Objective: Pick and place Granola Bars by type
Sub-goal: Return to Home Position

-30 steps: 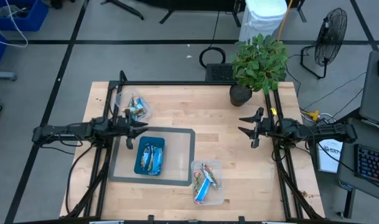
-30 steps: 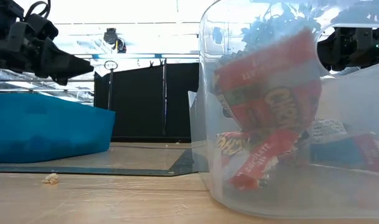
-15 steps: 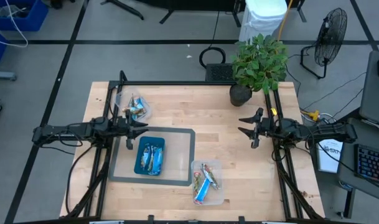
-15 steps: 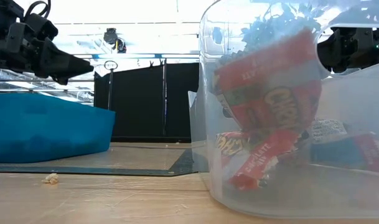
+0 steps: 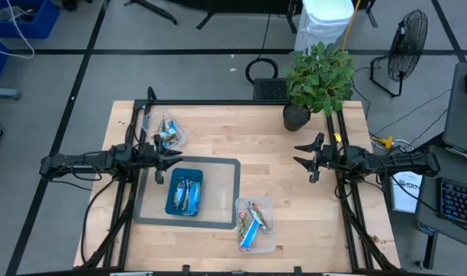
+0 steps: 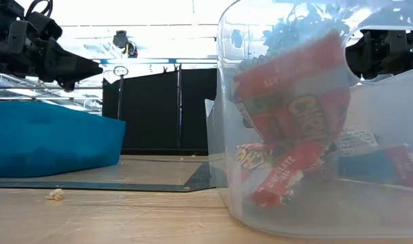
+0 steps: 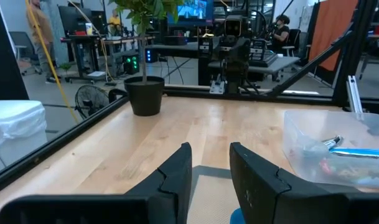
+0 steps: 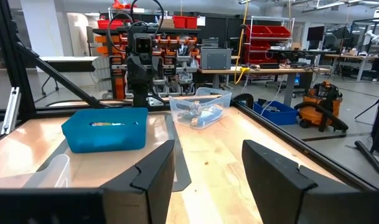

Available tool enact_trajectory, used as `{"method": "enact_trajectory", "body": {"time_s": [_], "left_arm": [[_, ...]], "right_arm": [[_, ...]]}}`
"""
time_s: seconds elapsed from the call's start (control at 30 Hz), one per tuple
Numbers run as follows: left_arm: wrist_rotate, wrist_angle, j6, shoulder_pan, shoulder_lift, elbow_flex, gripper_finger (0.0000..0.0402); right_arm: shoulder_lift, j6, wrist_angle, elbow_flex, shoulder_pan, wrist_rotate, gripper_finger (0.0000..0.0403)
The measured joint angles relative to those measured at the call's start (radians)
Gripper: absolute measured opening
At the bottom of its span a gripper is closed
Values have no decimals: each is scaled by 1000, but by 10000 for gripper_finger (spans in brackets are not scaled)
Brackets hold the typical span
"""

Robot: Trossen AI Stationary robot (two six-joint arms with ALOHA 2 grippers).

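The granola bars lie in three containers. Blue-wrapped bars (image 5: 184,193) sit in the teal tray (image 5: 170,201) on a grey mat. Silver-tan and teal bars (image 5: 167,133) fill a clear tub (image 5: 177,139) toward the far left. Red multicoloured and blue bars (image 6: 294,122) lie in the near clear tub (image 5: 268,244). My left gripper (image 5: 169,159) hovers open above the tray's far edge and holds nothing. My right gripper (image 5: 299,153) hovers open over bare wood on the right, also holding nothing.
A potted plant (image 5: 316,80) stands at the far right corner. The grey mat (image 5: 224,192) covers the table's middle left. Bare wood (image 5: 271,172) lies between the two grippers. A small crumb (image 6: 55,195) sits near the mat's edge. A black frame runs along the far and side edges.
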Motion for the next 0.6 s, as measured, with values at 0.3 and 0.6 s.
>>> {"method": "enact_trajectory", "body": {"time_s": [0.3,0.6], "left_arm": [[0,2,1,0,0,0,113],[0,3,2,0,0,0,113]], "right_arm": [[0,0,0,0,0,0,174],[0,0,0,0,0,0,178]]}}
